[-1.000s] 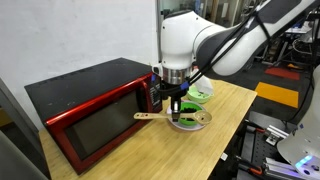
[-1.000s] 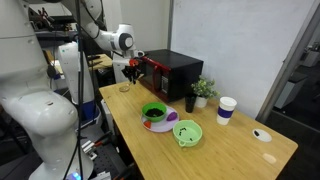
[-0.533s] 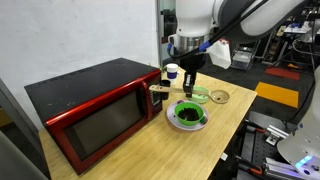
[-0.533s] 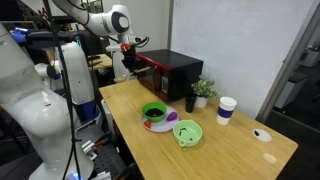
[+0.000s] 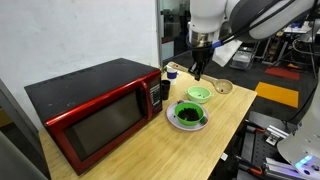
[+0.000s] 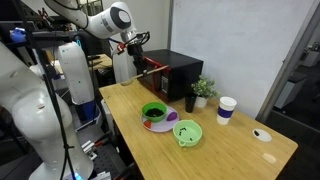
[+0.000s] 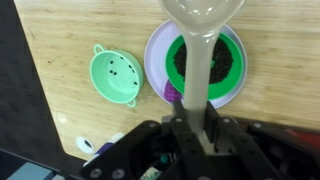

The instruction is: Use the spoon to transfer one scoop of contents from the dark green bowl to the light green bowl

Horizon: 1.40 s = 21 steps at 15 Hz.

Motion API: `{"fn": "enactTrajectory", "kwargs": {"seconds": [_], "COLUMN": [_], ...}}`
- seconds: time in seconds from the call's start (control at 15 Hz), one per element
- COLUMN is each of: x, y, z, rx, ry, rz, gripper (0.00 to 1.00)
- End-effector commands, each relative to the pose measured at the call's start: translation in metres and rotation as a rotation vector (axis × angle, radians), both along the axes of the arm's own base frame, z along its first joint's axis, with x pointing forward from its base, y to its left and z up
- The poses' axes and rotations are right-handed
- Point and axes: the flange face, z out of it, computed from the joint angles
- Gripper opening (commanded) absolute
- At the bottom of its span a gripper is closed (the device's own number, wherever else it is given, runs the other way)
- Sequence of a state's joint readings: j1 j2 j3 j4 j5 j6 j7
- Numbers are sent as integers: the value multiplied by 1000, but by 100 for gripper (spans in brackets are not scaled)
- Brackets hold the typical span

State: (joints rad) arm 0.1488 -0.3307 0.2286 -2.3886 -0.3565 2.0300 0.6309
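My gripper [image 7: 195, 125] is shut on the handle of the pale wooden spoon [image 7: 196, 60], whose round head points away from the jaws. It hangs high above the table in both exterior views [image 5: 200, 68] [image 6: 134, 47]. The dark green bowl [image 7: 232, 62] with dark contents [image 7: 228, 70] sits on a pale plate below the spoon and shows in both exterior views [image 5: 188, 116] [image 6: 154, 112]. The small light green bowl [image 7: 118, 76] stands beside it, apart from the spoon, and also shows in both exterior views [image 5: 199, 95] [image 6: 187, 132].
A red-fronted black microwave [image 5: 90, 105] stands on the wooden table [image 6: 230, 150] beside the bowls. A white paper cup [image 6: 227, 109], a small potted plant [image 6: 204, 90] and a black cup [image 6: 190, 102] stand further along. A flat white object [image 5: 222, 89] lies past the white cup.
The gripper has risen from a lower height to the side of the dark green bowl to well above the table, carrying the spoon with it. The bowls have not moved.
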Motion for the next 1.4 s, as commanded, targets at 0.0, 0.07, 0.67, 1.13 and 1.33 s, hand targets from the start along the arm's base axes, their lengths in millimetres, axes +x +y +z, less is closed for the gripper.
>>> {"fn": "enactTrajectory", "kwargs": {"seconds": [0.0, 0.07, 0.67, 1.13, 1.33], "x": [-8, -8, -18, -9, -2], "y": [-27, -32, -48, -52, -52], "z": [-14, -18, -62, -83, -87], "rx": [-97, -131, -318, -347, -352], "ry": [-83, -111, -305, -365, -382], "rz": [-155, -193, -402, -457, -462], "gripper": [6, 6, 6, 6, 6]}}
